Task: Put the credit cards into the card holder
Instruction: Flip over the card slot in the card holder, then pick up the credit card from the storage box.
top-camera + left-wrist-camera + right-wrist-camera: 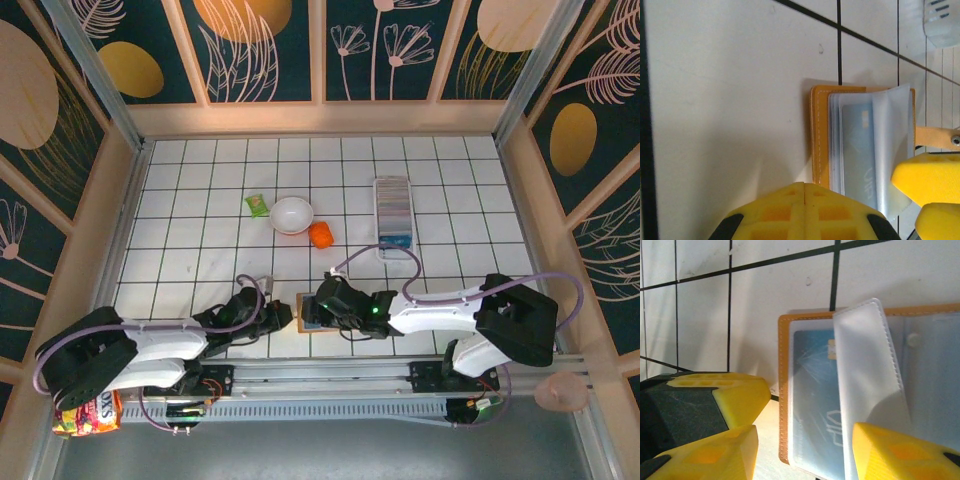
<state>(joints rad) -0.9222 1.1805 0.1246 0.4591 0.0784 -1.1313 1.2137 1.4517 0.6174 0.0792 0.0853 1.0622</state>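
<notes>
A tan-orange wallet (303, 312) lies open near the table's front edge. A blue credit card (812, 390) sits under its clear sleeves, one sleeve (867, 375) lifted; the left wrist view also shows this credit card (860, 145). My right gripper (805, 440) is open, with the card page between its fingertips. My left gripper (805, 186) is shut on nothing, its tip at the wallet's (819, 135) stitched edge. From above, the left gripper (277, 318) is at the wallet's left edge and the right gripper (320, 305) is over the wallet. The white plastic box (392, 212) lies at the back right, something blue at its near end.
A white bowl (291, 214), a green packet (258, 204) and a small orange object (321, 234) sit mid-table. A snack packet (85, 412) lies by the left arm's base. Wooden walls (120, 190) close in the tiled table.
</notes>
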